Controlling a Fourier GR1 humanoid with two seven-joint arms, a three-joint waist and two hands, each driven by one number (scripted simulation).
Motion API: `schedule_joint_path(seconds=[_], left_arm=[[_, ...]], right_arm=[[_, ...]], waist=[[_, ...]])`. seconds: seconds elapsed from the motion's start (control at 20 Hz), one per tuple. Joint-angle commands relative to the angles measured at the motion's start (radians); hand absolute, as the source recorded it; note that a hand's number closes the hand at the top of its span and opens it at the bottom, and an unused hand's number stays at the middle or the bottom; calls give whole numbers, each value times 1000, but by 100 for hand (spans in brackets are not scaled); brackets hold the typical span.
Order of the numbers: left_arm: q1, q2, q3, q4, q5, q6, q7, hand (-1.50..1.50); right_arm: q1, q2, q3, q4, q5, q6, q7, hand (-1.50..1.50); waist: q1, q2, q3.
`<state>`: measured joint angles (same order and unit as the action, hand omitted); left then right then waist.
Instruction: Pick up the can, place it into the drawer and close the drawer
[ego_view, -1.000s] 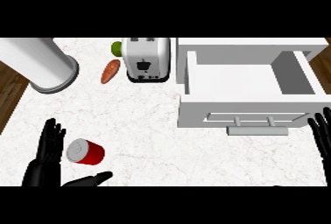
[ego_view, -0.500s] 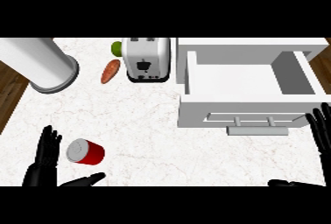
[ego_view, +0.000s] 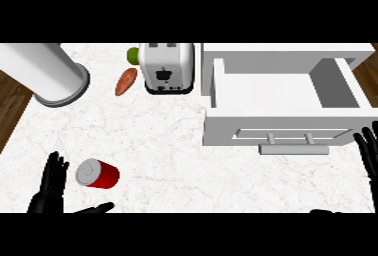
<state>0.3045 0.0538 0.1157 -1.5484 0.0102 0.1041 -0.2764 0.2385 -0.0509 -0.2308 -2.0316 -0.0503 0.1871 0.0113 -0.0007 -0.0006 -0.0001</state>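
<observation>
The can stands upright on the desk, low at the left, where it stood a second ago. The left hand has drawn back a little from it: fingers straight, thumb spread below (nothing held yet), the can just beside the fingers, apparently not touching. The right hand rests open at the right edge, by the drawer, which stands open and well apart from the can.
</observation>
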Motion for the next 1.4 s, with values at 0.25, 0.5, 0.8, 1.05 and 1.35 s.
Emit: schedule_joint_path(seconds=[0.25,0.5,0.8,1.05,1.35], left_arm=[[-4,3,44,108,24,-29,-82,-150],[-73,-25,57,244,19,-7,-140,-150],[-116,20,91,281,42,-35,-125,-150],[-179,7,78,361,24,-8,-143,-150],[-283,6,93,476,29,16,-167,-150]], right_arm=[[4,49,42,53,63,-20,-77,-150],[64,49,54,-87,43,-3,20,-150],[46,49,17,-15,23,22,-25,-150],[15,35,13,-104,15,11,76,-150],[37,50,21,-105,9,23,67,-150]], waist=[[2,0,0],[-2,0,0],[-1,0,0],[-2,0,0],[-4,0,0]])
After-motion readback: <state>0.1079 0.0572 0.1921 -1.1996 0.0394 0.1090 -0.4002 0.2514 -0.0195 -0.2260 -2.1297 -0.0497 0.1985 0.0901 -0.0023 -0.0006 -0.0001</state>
